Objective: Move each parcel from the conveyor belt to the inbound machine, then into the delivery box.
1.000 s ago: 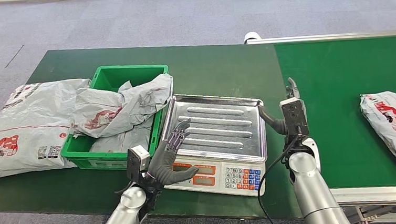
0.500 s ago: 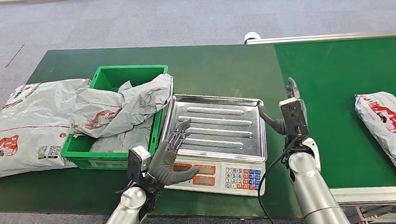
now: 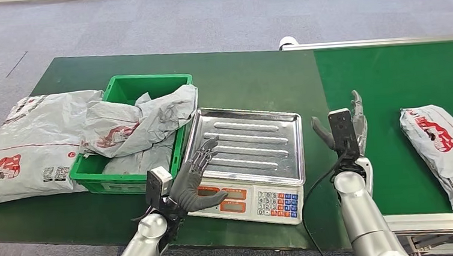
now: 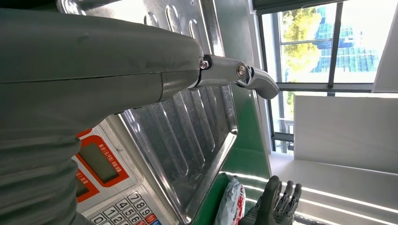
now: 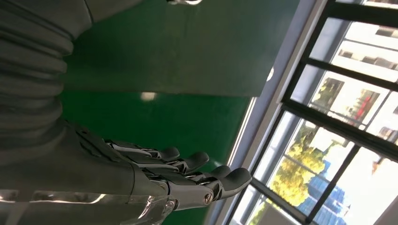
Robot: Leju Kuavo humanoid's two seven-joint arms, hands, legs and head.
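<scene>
Left hand [image 3: 196, 177] raised, fingers spread, empty; right hand [image 3: 345, 127] upright, apparently spread and empty.

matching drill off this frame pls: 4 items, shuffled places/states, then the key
Items
1. green bin
2. scale tray
3. parcel on the belt
4. right hand

Places or states
A. bare metal, nothing on it
B. open, raised between scale and parcel, holding nothing
C. stuffed with crumpled grey bags
D. lying flat near the right edge of the head view

Pairs: 1-C, 2-A, 3-D, 4-B
</scene>
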